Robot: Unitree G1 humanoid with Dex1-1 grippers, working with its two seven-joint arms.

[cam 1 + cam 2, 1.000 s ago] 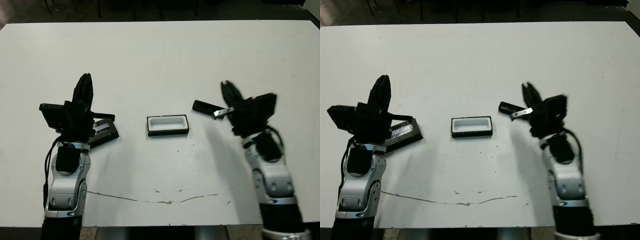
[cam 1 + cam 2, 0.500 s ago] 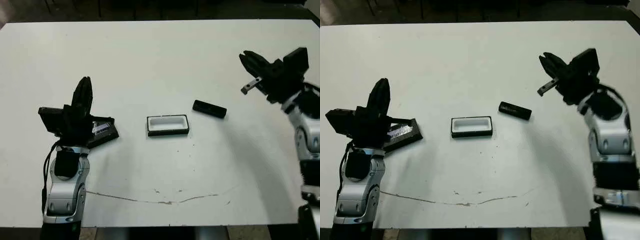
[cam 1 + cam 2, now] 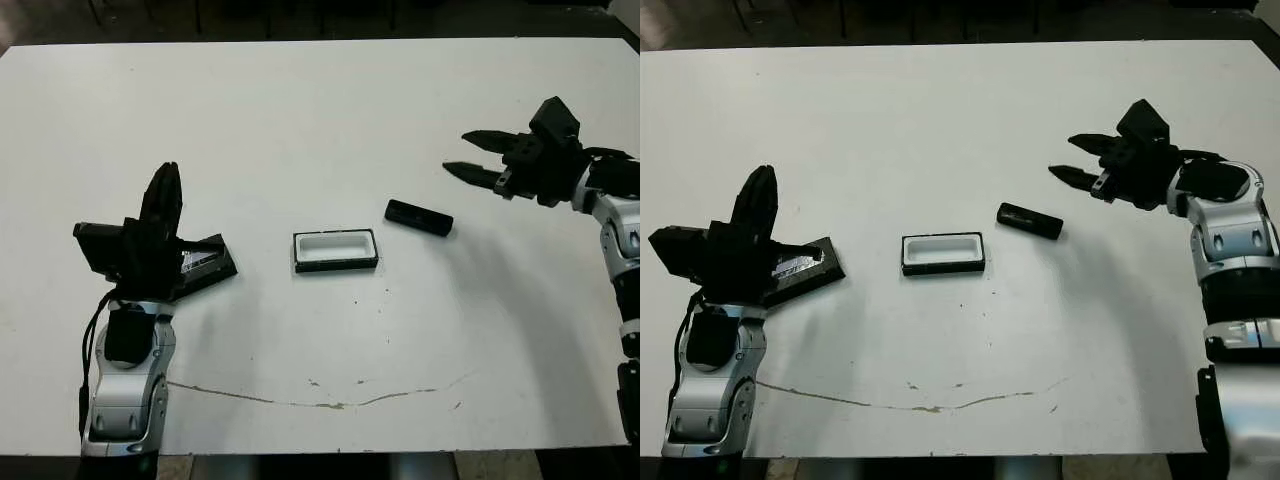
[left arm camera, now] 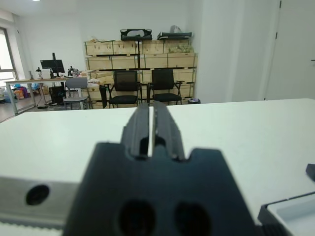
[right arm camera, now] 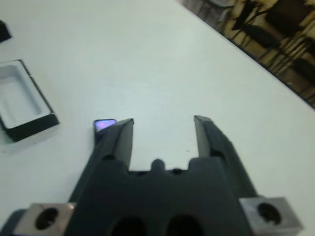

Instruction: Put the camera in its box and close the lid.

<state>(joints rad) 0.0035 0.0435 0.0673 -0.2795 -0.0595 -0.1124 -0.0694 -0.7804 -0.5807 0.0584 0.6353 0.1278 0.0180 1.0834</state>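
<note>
At centre frame, the box lies open | camera just right of it | right jaws spread, left jaws pressed together | we should descend squarely across the camera's narrow width.

right gripper swung sideways off camera.

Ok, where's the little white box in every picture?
Left eye view: the box sits mid-table, left of the camera.
Right eye view: box at centre, same neighbour.
Left wrist view: only a corner shows.
Right wrist view: box near one edge.
Shared landmark: the camera.
</note>
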